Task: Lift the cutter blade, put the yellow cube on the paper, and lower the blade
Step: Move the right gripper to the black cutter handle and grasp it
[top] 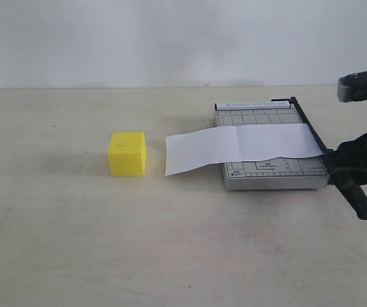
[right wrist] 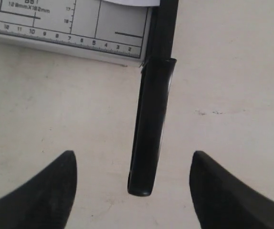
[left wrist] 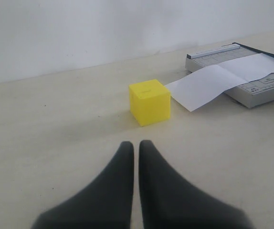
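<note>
The yellow cube [top: 128,154] [left wrist: 150,101] stands on the table, left of the paper [top: 241,146] [left wrist: 223,78]. That white strip lies across the grey cutter base [top: 270,173] [left wrist: 266,88] [right wrist: 70,28] and overhangs its left side. The cutter blade [top: 314,131] lies down along the base's right edge, its thick black handle [top: 357,199] [right wrist: 151,129] sticking out past the front. My right gripper [top: 355,171] [right wrist: 133,164] is open and hovers over the handle, one finger on each side, not touching. My left gripper [left wrist: 136,145] is shut and empty, some way short of the cube; the exterior view does not show it.
A pale wall [top: 171,38] rises behind the beige table [top: 75,243]. Bare tabletop lies in front of the cube and the cutter. Part of the right arm [top: 362,86] shows at the right edge above the cutter.
</note>
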Available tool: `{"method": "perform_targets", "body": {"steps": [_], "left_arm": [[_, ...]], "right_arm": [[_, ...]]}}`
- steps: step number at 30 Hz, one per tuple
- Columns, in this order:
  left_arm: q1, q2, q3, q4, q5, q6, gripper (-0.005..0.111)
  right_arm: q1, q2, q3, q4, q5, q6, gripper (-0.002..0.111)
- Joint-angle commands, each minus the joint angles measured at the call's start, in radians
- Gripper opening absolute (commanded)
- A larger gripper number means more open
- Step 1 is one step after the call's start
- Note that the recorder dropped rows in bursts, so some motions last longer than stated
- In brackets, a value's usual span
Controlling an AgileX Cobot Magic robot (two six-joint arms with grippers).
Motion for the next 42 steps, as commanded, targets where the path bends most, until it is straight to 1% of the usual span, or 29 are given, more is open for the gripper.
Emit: {"method": "perform_targets", "body": {"steps": [1,10,16,33,34,36,37,39,40,41,42], "left_arm": [[-0.001,-0.003,0.003,0.000,-0.013,-0.002,0.004],[-0.001,-0.003,0.003,0.000,-0.013,-0.002,0.004],[-0.001,-0.003,0.003,0.000,-0.013,-0.002,0.004],[-0.001,-0.003,0.003,0.000,-0.013,-0.002,0.004],[-0.001,-0.003,0.003,0.000,-0.013,-0.002,0.004],[-0.001,-0.003,0.003,0.000,-0.013,-0.002,0.004],[-0.001,-0.003,0.003,0.000,-0.013,-0.002,0.004],[-0.001,-0.003,0.003,0.000,-0.013,-0.002,0.004],[-0.001,-0.003,0.003,0.000,-0.013,-0.002,0.004],[-0.001,-0.003,0.003,0.000,-0.013,-0.002,0.004],[-0.001,-0.003,0.003,0.000,-0.013,-0.002,0.004]], "right_arm": [[-0.001,0.058,-0.009,-0.019,-0.027,-0.007,0.065],[-0.001,0.151,-0.009,-0.095,-0.074,-0.016,0.065],[-0.001,0.196,-0.009,-0.096,-0.108,-0.050,0.065],[-0.001,0.266,-0.009,-0.124,-0.197,-0.058,0.064],[-0.001,0.266,-0.009,-0.124,-0.201,-0.058,0.062],[-0.001,0.266,-0.009,-0.124,-0.201,-0.058,0.050],[-0.001,0.266,-0.009,-0.124,-0.199,-0.058,0.036],[-0.001,0.266,-0.009,-0.124,-0.199,-0.056,0.017],[-0.001,0.266,-0.009,-0.124,-0.203,-0.049,0.002],[-0.001,0.266,-0.009,-0.124,-0.205,-0.037,0.000],[-0.001,0.266,-0.009,-0.124,-0.208,-0.026,0.002]]}}
